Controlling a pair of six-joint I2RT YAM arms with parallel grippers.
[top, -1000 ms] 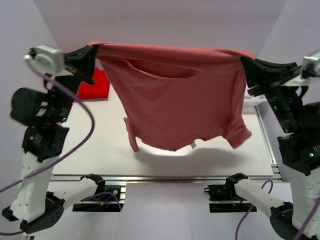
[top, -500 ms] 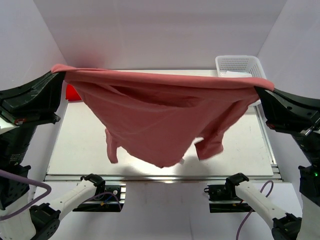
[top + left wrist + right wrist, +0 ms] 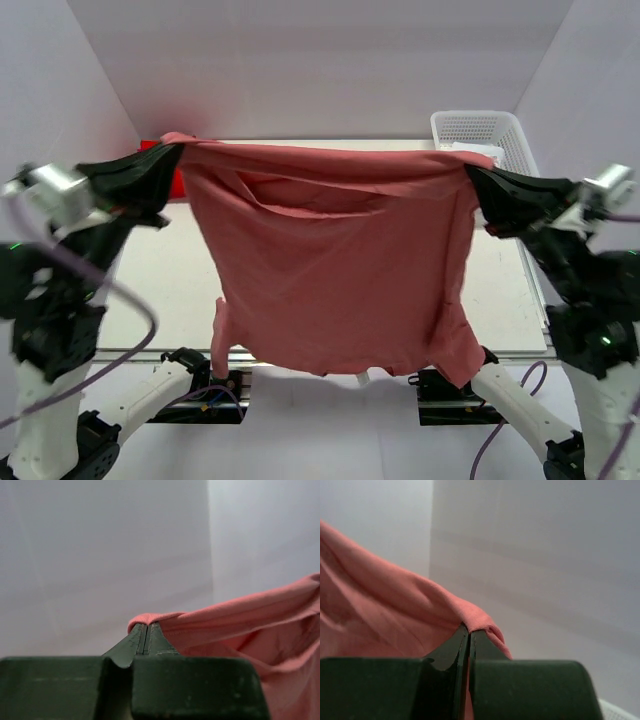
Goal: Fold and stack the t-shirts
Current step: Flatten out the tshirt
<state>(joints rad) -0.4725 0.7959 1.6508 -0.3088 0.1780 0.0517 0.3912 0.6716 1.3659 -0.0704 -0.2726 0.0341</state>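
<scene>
- Top external view: the pink t-shirt (image 3: 330, 270) hangs spread in the middle of the frame, lifted clear above the table (image 3: 165, 285). Its upper edge is stretched between the left gripper (image 3: 172, 152) at upper left and the right gripper (image 3: 478, 174) at upper right. The sleeves dangle at the lower corners, so it appears to be held by the hem with the collar end down.
- Same view: a sliver of the red t-shirt (image 3: 177, 185) shows behind the left gripper at the far left of the table. It is mostly hidden, so I cannot tell whether it is folded. The white basket (image 3: 480, 125) sits at the upper right, beyond the pink cloth.
- Left wrist view: the left gripper (image 3: 145, 630) is pinched tight on a rolled corner of pink cloth, no gap visible between the jaws. The shirt (image 3: 260, 630) runs off to the right of the frame.
- Right wrist view: the right gripper (image 3: 469, 632) is likewise clamped on the opposite corner, with the cloth (image 3: 385, 615) falling away to the left.
- Progress, as I judge it: early. The pink shirt is opened out and aired but not folded. It has yet to be laid flat, folded, and stacked with the red one.
</scene>
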